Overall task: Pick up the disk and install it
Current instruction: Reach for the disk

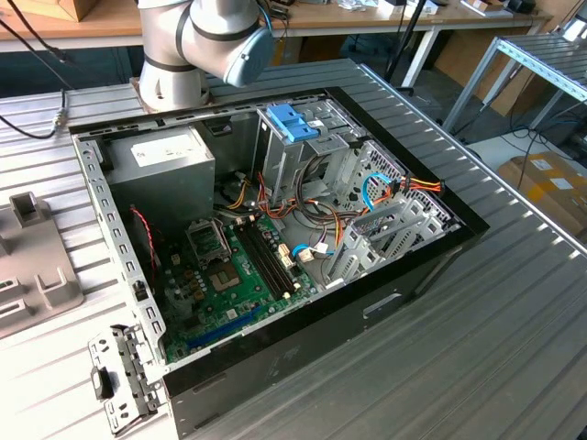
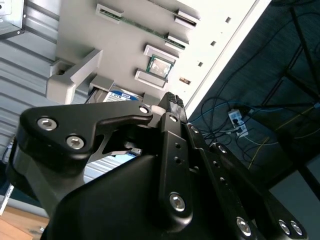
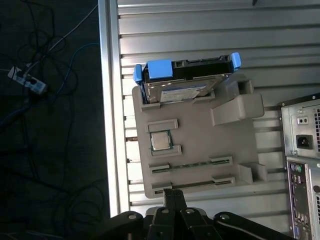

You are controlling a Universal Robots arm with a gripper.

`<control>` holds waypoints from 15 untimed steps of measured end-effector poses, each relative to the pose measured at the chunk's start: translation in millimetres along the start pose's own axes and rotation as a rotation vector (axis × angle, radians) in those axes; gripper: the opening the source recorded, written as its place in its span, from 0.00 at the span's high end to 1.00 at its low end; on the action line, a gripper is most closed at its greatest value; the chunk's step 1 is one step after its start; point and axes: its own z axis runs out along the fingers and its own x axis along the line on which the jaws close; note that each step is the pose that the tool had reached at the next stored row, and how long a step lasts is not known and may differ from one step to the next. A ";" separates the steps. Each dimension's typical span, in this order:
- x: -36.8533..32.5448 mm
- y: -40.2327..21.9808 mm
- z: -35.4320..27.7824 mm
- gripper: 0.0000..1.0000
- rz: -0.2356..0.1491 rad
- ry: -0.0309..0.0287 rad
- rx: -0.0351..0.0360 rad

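My gripper [image 3: 173, 194] looks closed, fingertips together with nothing between them, hovering just off one end of the grey fixture tray [image 3: 200, 135]. The disk [image 3: 186, 80] is propped on edge in the slot at the tray's opposite end, well apart from the fingertips, with a blue rail on each side. Between them I see a processor chip [image 3: 161, 141] seated in the tray, which lies along the edge of the ribbed metal table [image 3: 200, 30].

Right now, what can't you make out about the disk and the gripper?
The disk: in the first wrist view the grey holder hides the edge seated in it; in the second wrist view the gripper covers most of it.
The gripper's body: cut off by the first wrist view's edge.
The arm: cut off by the exterior view's top edge.
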 end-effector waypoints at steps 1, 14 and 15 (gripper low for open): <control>-1.2 0.1 0.8 0.89 0.000 0.0000 0.0001; -4.8 1.1 6.4 0.89 0.000 -0.0001 0.0021; -4.8 1.2 6.7 0.89 0.000 -0.0001 0.0021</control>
